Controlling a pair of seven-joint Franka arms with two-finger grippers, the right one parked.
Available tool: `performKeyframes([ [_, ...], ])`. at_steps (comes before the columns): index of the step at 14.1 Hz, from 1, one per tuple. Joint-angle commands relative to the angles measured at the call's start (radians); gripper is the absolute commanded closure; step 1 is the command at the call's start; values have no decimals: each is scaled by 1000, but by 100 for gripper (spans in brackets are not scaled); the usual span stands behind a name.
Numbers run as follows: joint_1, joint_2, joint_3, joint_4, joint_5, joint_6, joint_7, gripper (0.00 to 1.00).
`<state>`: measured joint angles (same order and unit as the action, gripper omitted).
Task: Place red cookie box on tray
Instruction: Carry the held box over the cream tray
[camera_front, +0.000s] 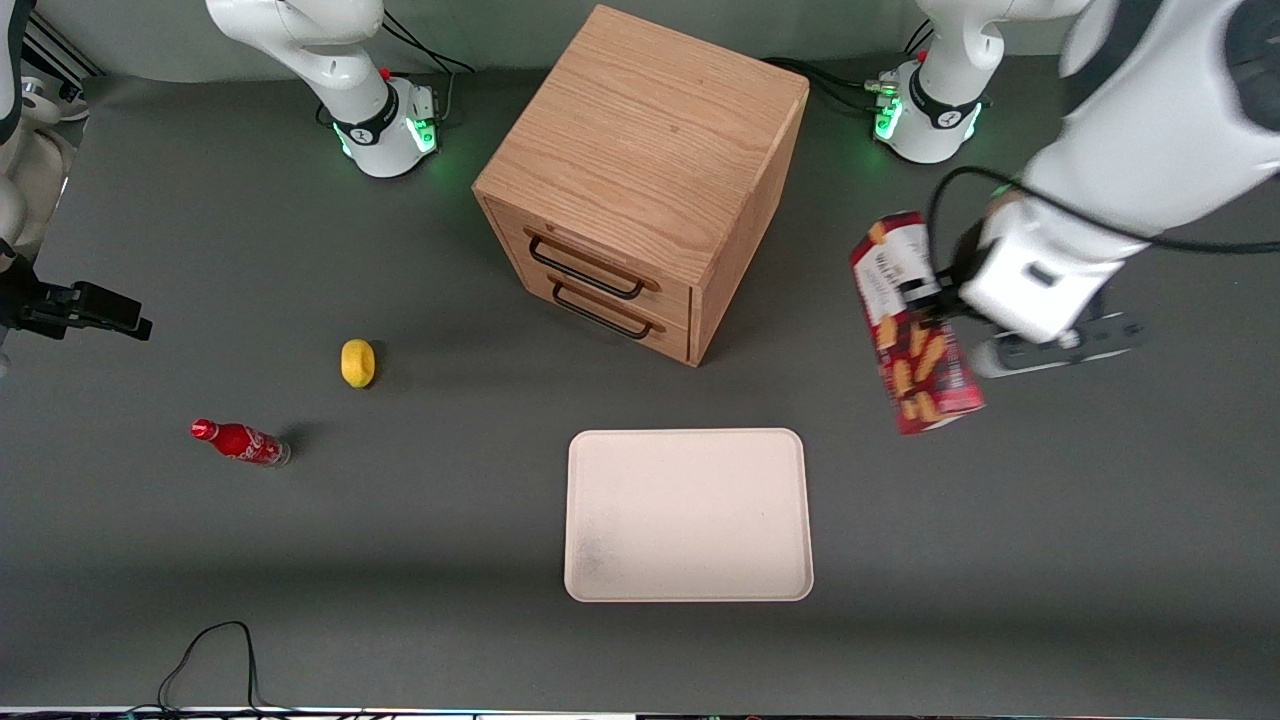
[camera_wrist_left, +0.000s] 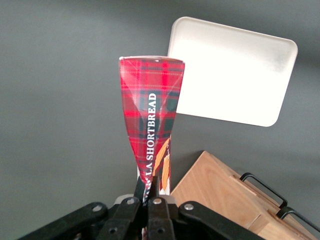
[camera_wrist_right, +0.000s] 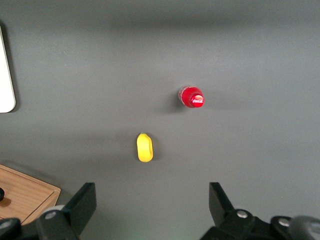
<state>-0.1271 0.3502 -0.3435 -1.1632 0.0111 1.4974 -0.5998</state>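
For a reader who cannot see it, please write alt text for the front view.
The left arm's end effector holds the red cookie box above the table, toward the working arm's end. The tray lies bare, nearer the camera than the wooden drawer cabinet.

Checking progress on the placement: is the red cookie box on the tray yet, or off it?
Off it. The gripper holds the red cookie box in the air, toward the working arm's end of the table; the tray holds nothing.

Jaws (camera_front: 938, 300) hold the cookie box (camera_front: 915, 325) aloft toward the working arm's end — tray (camera_front: 688, 515) nearer the camera.
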Motion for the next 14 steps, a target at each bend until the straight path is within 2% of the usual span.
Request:
performKeyframes([
  [1, -103, 148, 15, 192, 55, -5, -5, 100],
  [5, -157, 220, 23, 195, 107, 113, 0, 100],
  [11, -151, 354, 44, 178, 154, 257, 2, 100],
  [14, -152, 411, 50, 122, 190, 346, 0, 100],
])
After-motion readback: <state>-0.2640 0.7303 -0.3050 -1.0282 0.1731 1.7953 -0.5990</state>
